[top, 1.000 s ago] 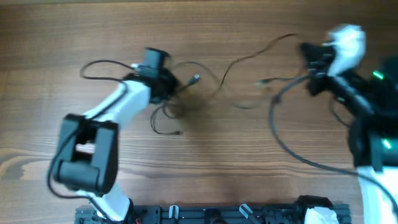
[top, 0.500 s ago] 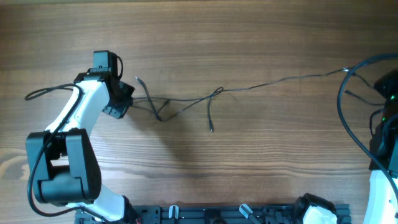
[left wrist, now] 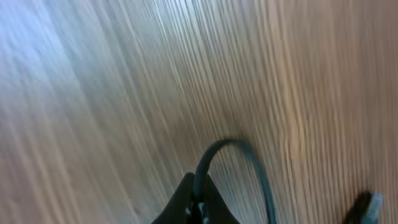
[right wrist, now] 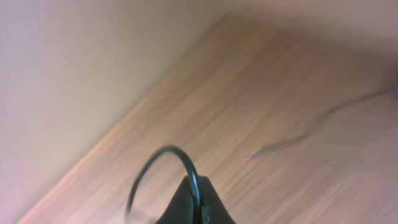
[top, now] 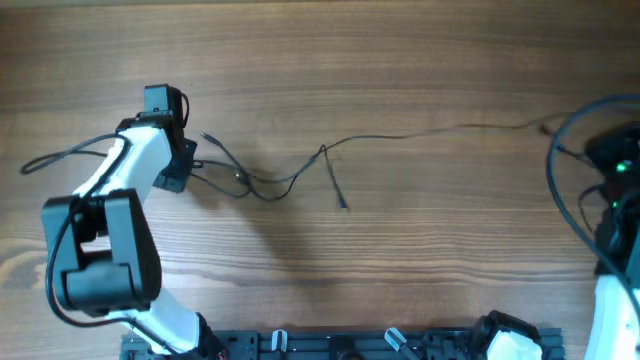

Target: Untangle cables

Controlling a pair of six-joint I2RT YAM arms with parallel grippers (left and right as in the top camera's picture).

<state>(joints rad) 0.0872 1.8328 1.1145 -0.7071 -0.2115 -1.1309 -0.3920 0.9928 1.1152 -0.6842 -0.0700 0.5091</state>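
The left gripper [left wrist: 196, 205] is pinched tight on a loop of the thin black cables [top: 400, 136]. Their loose tangle lies just beside it on the brown wooden table [top: 400, 270]. The right gripper [right wrist: 197, 204] is likewise clamped closed on a strand, which runs slack from it toward the left gripper.

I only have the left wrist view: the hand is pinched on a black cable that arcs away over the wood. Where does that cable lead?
Observer: Overhead, the cable runs from the left hand across the table to the far right side, by the right arm.
Operator: Any tangle along it?
Observer: Yes. Overhead, strands cross in a small tangle close to the left hand.
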